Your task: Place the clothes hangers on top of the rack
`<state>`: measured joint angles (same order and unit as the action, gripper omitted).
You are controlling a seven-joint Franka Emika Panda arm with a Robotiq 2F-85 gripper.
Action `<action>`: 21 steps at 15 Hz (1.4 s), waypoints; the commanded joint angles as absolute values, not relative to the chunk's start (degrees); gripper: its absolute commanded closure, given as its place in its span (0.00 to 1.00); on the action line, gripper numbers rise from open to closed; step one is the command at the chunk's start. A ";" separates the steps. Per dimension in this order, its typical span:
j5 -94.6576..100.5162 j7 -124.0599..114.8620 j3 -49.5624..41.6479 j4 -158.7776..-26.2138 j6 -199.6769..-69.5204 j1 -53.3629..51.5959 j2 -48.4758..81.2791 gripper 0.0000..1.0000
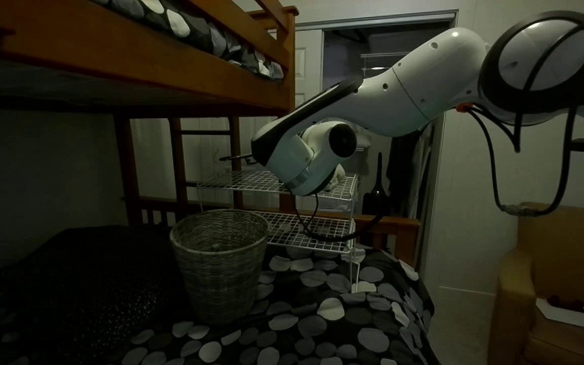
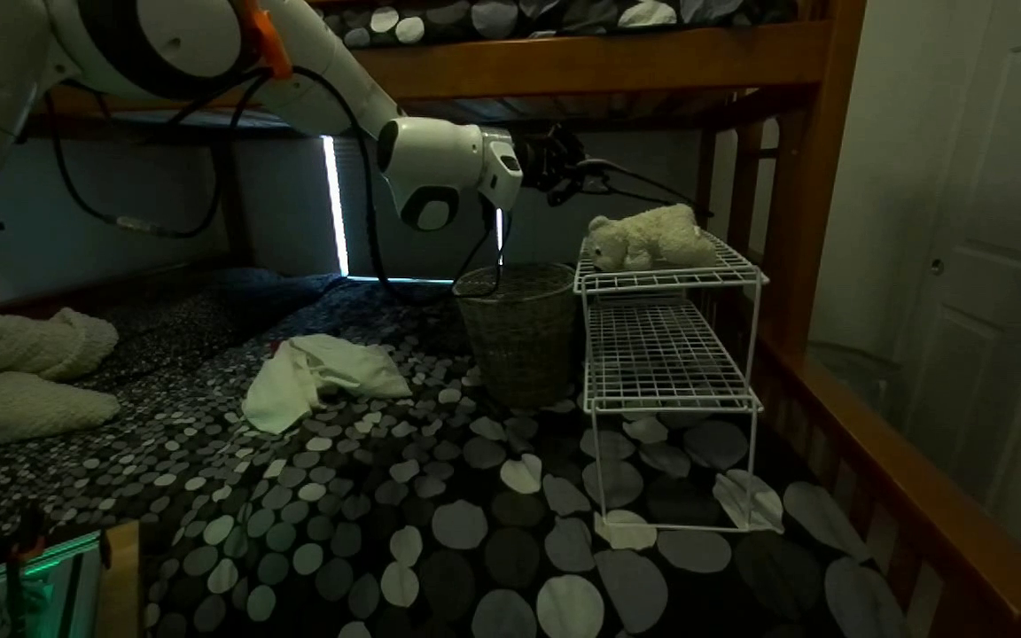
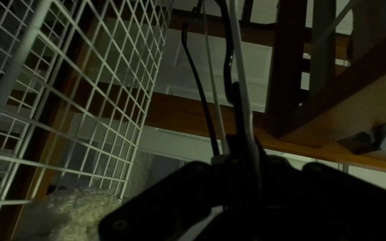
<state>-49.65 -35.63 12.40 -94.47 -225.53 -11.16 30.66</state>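
Observation:
The clothes hangers, thin dark and light arms, show in the wrist view (image 3: pixel 229 60) running away from my gripper. In an exterior view the hangers (image 2: pixel 630 172) reach from my gripper (image 2: pixel 571 167) toward the rack's far side, above its top tier's level. In an exterior view only a dark tip of the hangers (image 1: pixel 236 158) shows; the arm hides my gripper there. My gripper (image 3: pixel 235 157) is shut on the hangers. The rack, white wire with two mesh tiers, shows in both exterior views (image 1: pixel 317 247) (image 2: pixel 670 282) and fills the left of the wrist view (image 3: pixel 12 72).
A white plush bear (image 2: pixel 652 241) lies on the rack's top tier. A wicker basket (image 2: pixel 519 346) stands beside the rack on the dotted bedspread. The upper bunk's wooden rail (image 2: pixel 590 71) hangs above the arm. A white cloth (image 2: pixel 324 377) lies on the bed.

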 commanded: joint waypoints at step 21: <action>-78.13 -33.28 13.73 -97.97 -189.18 -6.92 19.03 0.00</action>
